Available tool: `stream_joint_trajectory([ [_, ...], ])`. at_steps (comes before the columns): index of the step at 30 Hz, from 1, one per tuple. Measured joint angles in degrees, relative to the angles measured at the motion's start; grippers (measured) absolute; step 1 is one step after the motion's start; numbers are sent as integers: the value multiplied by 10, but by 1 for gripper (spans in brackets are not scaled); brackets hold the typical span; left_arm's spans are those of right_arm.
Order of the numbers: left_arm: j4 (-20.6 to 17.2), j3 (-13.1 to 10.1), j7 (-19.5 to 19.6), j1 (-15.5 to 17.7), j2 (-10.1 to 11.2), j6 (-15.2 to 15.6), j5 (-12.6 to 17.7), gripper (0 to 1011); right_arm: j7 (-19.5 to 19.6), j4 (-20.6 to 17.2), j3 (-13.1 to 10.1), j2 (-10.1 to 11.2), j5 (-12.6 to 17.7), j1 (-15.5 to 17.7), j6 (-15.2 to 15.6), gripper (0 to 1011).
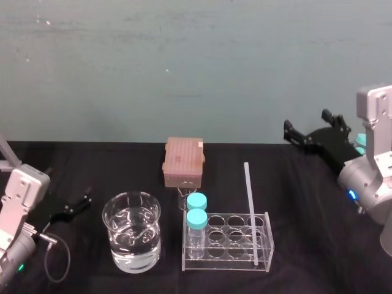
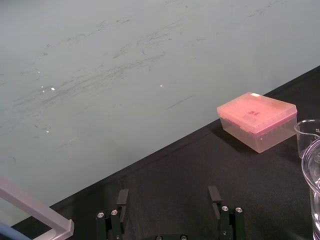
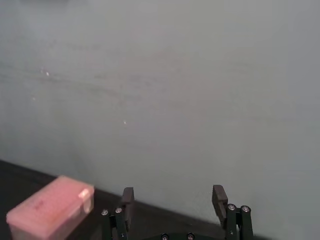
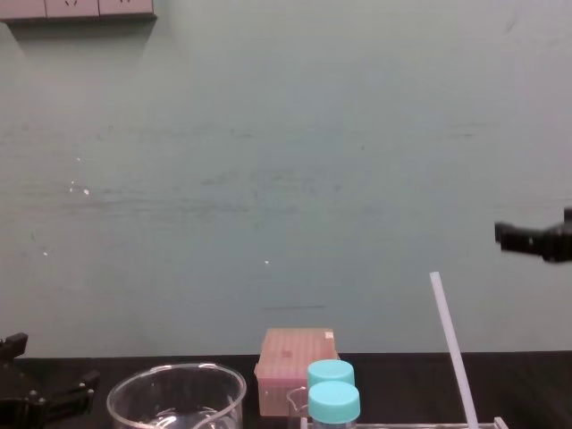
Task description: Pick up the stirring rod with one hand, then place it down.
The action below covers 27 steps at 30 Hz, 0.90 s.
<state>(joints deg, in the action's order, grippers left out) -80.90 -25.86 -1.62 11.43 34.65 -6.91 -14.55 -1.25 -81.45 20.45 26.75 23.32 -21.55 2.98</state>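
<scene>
The pale grey boxy left arm (image 1: 21, 196) carries a thin looping black cable (image 1: 68, 257) and green light (image 1: 20, 267). The matching right arm (image 1: 373, 165) shows a blue light (image 1: 351, 195).

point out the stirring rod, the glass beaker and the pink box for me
stirring rod (image 1: 250, 208), head view, middle of its shaft
glass beaker (image 1: 132, 248), head view, front of its wall
pink box (image 1: 184, 159), head view, centre of its lid

A lab bench: a clear rack (image 1: 228, 242) holds blue-capped vials (image 1: 196, 211) and a stirring rod (image 1: 250, 208), with a beaker (image 1: 131, 231) of water left of the rack and a pink box (image 1: 184, 162) behind it.
</scene>
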Motion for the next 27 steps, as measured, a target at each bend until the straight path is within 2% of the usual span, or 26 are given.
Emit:
stream_joint_trajectory([
  [3, 0, 0, 0, 0, 0, 0, 0, 1005, -6, 2, -1, 0, 4, 3, 8, 1003],
  [27, 0, 0, 0, 0, 0, 0, 0, 1005, -4, 1, 0, 0, 1, 1, 2, 1003],
])
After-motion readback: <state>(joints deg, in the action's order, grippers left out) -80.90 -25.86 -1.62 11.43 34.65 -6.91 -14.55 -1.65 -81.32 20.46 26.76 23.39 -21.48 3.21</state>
